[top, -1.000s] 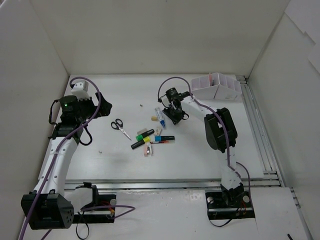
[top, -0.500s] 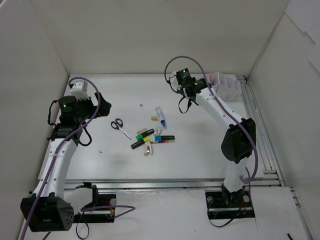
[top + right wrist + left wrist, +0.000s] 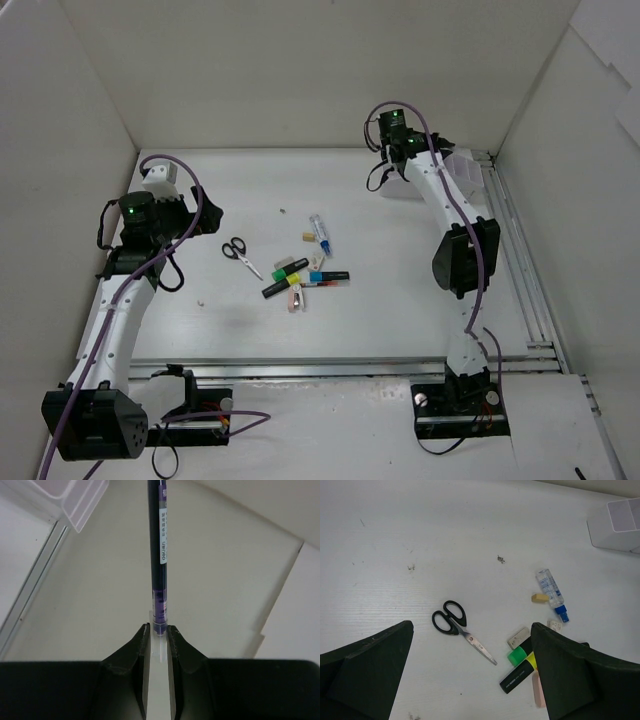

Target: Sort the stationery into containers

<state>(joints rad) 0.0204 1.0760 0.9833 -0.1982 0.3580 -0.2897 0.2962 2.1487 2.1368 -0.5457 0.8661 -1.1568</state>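
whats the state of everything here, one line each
left fingers, wide open, holding nothing
right fingers, shut on the pen
pen, gripped at one end, held in the air
scissors, blades closed, lying flat on the table
blue-tipped tube, cap on, lying on its side
green-capped marker, capped, lying flat
organiser, standing on the table, contents cannot be told

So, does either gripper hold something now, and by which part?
The right gripper pinches a dark pen at its clear end; the left gripper is open and empty.
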